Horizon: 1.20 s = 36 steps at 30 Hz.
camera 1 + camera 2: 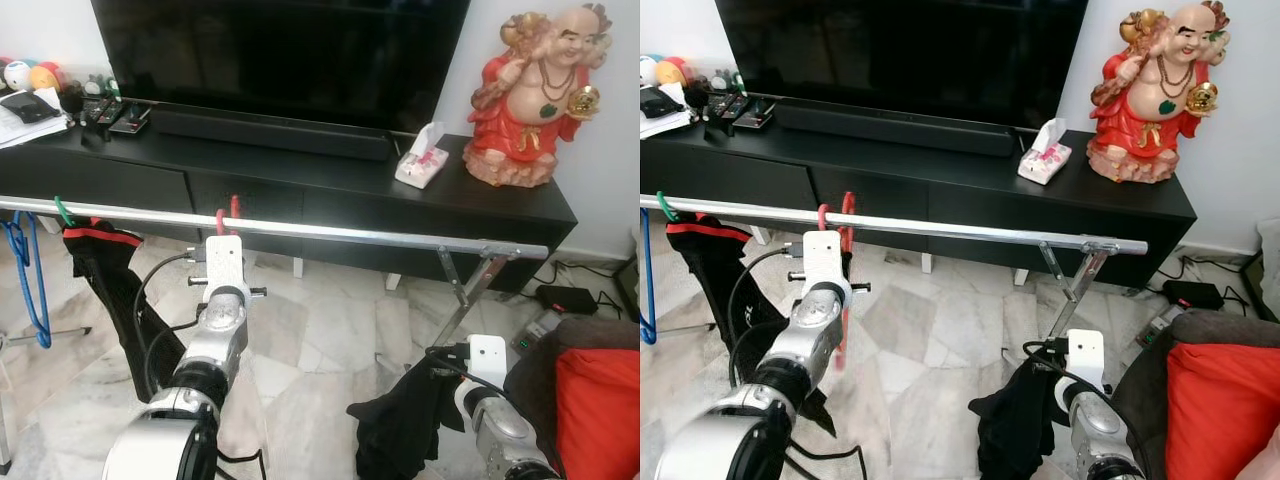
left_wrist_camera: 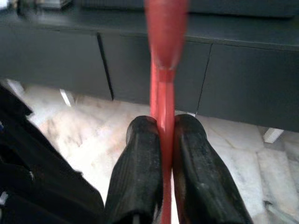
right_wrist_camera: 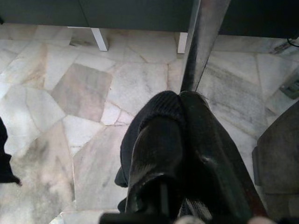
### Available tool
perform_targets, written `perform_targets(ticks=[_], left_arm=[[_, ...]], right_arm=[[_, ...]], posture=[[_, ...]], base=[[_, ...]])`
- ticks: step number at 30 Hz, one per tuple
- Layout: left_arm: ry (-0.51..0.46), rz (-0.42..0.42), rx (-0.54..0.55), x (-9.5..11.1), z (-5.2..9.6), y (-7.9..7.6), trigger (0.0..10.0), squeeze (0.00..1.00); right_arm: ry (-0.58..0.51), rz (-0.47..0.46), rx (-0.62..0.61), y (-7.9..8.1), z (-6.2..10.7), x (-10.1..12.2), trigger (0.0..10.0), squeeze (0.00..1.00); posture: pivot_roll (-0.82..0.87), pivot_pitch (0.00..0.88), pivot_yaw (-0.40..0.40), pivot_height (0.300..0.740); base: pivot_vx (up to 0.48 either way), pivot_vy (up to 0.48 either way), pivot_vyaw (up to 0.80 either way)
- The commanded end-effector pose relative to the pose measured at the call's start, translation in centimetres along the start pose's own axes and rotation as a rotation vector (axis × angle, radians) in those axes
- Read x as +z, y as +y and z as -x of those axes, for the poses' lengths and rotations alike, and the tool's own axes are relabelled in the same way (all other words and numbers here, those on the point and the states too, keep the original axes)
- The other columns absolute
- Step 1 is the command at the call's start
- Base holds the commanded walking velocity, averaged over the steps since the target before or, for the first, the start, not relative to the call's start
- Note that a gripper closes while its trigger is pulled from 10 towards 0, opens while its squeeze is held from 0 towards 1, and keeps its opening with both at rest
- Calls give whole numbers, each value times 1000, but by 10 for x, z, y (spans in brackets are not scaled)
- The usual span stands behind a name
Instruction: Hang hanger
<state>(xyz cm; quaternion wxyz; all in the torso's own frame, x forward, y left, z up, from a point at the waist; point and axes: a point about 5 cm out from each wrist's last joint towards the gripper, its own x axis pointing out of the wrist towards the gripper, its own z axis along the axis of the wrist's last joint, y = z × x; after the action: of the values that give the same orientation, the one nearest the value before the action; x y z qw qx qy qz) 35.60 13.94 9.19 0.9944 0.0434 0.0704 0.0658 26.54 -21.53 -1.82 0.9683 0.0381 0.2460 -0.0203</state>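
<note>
Two fingers [image 2: 140, 172] pinch the red hanger [image 2: 164, 88].

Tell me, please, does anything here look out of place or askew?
Mostly tidy. One oddity: the tissue box sits at an angle on the black TV cabinet. The left hand pinches the red hanger at the rail.

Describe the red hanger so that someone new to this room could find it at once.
A silver rail runs in front of the black TV cabinet. The red hanger hooks over it left of the middle, pinched by the left gripper. A green hook and a blue hanger are further left.
</note>
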Motion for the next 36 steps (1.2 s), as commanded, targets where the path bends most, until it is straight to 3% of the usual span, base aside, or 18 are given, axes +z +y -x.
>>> perform_targets(ticks=[1,4,9,14,19,22,23,25,30,36], left_arm=[[-56,-44,-28,7,5,-6,0,0],[-131,-87,-93,11,24,-11,0,0],[-163,-141,-180,9,50,-21,0,0],[-204,-152,-230,17,63,-23,0,0],[-240,-177,-258,24,73,-19,0,0],[-222,-213,-284,21,90,-2,235,0],[-214,-214,-288,18,93,2,1294,0],[-171,-245,-286,6,100,16,10000,0],[-89,-236,-225,-14,106,36,10000,0],[-110,-179,-187,-7,108,28,10000,0]], right_arm=[[-30,11,-3,-2,0,5,10000,0],[-28,10,-2,-2,0,4,10000,0],[-23,10,2,0,1,2,10000,0],[-24,10,2,0,1,2,10000,0],[-25,10,-1,-1,1,2,10000,0],[-23,11,-4,-2,1,1,10000,0],[-22,12,-4,-2,2,0,10000,0],[-21,12,-5,-2,2,0,10000,0],[-22,12,-11,-2,2,0,10000,0],[-20,21,-11,-3,2,1,10000,0]], posture=[[25,0,-71,716],[40,0,-72,716],[44,0,-73,716],[44,0,-73,716],[51,0,-70,716],[61,0,-71,716],[63,0,-71,716],[66,0,-70,716],[83,0,-66,716],[104,0,-82,716]], base=[[0,0,0],[0,0,0],[0,0,0],[0,0,0],[0,0,0],[0,0,0],[0,0,0],[0,0,0],[0,0,0],[0,0,0]])
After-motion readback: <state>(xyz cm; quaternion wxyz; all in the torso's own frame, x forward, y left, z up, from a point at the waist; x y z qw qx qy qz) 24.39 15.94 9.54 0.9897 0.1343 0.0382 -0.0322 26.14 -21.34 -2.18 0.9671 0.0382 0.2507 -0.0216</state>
